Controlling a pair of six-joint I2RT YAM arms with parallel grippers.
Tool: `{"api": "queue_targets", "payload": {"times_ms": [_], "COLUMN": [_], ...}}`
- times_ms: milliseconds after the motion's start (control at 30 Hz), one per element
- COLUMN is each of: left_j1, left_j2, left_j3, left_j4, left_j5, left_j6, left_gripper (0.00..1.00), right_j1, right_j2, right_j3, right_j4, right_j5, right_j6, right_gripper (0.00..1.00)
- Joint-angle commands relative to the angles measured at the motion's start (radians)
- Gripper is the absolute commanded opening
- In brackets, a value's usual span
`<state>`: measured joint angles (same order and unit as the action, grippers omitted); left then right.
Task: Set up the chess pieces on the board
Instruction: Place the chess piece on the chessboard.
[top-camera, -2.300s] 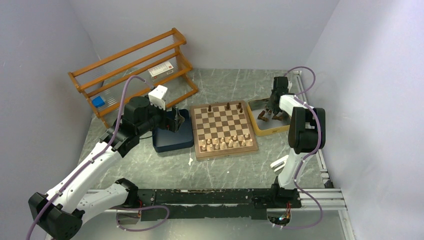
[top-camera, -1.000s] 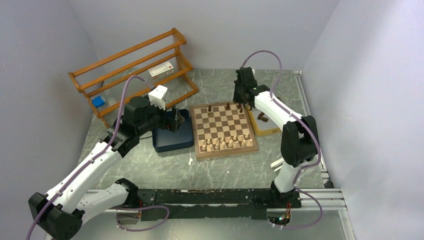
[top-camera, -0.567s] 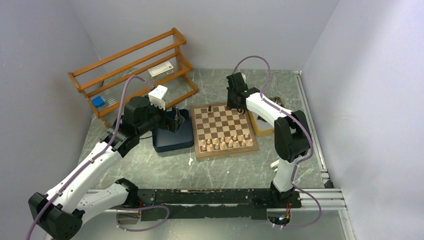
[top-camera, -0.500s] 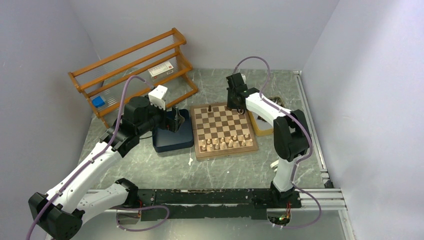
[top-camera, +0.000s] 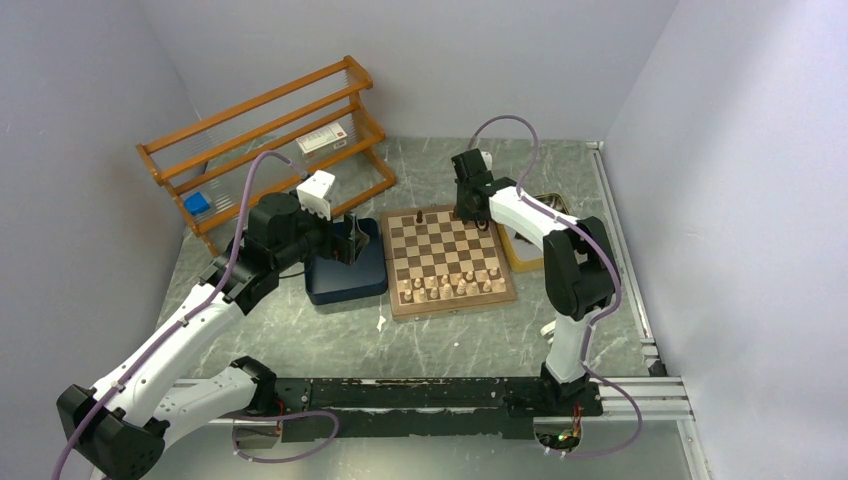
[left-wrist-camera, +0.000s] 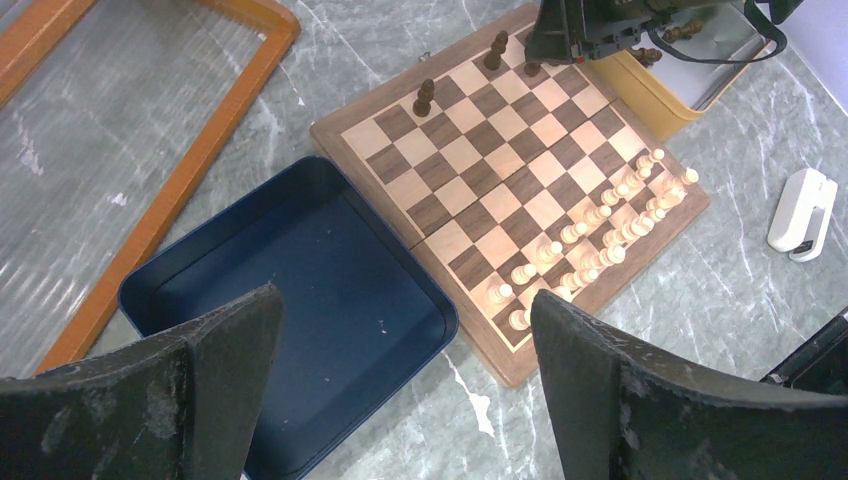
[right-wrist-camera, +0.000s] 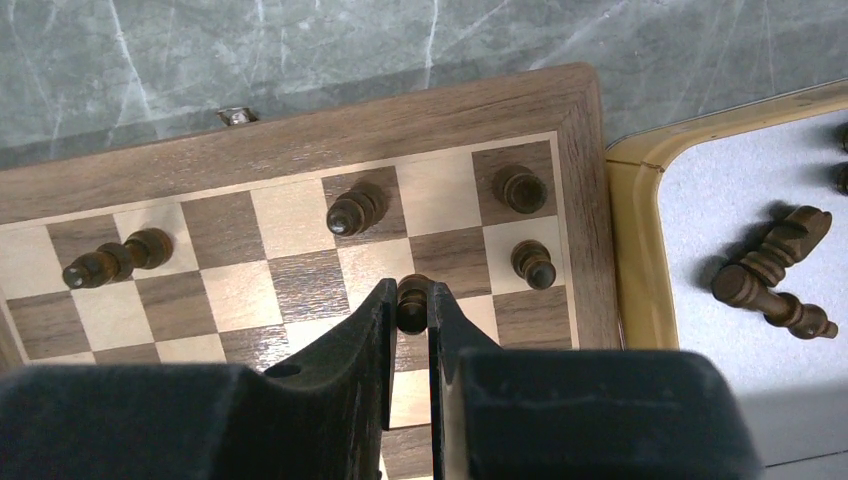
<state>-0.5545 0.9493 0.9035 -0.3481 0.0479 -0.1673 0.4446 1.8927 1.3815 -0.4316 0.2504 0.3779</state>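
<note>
The board (top-camera: 452, 306) lies mid-table, with pale cream chessmen (top-camera: 450, 285) filling its near rows. A few dark chess pieces (right-wrist-camera: 355, 211) stand on its far rows, one at the corner (right-wrist-camera: 523, 188). My right gripper (right-wrist-camera: 412, 300) is shut on a small dark piece (right-wrist-camera: 412, 292), held upright just above a second-row square near the board's (right-wrist-camera: 400, 120) far right corner. In the top view this gripper (top-camera: 468, 206) hangs over the far edge. My left gripper (left-wrist-camera: 402, 295) is open and holds nothing, hovering over the dark blue tray (left-wrist-camera: 300, 290) left of the board (left-wrist-camera: 520, 170).
A yellow tray (right-wrist-camera: 640, 250) right of the board holds loose dark pieces (right-wrist-camera: 775, 275). A wooden rack (top-camera: 270, 140) stands at the back left. A white stapler-like object (left-wrist-camera: 805, 200) lies on the marble near the board's right front.
My right arm has swung left from the yellow tray to the board's far rows, carrying a dark piece, and risen slightly. The left arm has not moved.
</note>
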Motion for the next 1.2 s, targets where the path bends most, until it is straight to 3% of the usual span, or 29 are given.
{"api": "queue_targets", "payload": {"times_ms": [0,1167], "left_j1": [-0.008,-0.008], "left_j2": [-0.007,-0.011], "left_j3": [-0.011,-0.011], "left_j4": [0.021,0.018], "left_j5": [0.006,0.003], "left_j6": [0.012,0.014], "left_gripper": [0.98,0.98], "right_j1": [0.003,-0.007], "right_j2": [0.023,0.062], "right_j3": [-0.004,-0.005], "right_j4": [0.005,0.015], "right_j5": [0.037,0.073], "right_j6": [0.008,0.014], "right_gripper": [0.12,0.15]}}
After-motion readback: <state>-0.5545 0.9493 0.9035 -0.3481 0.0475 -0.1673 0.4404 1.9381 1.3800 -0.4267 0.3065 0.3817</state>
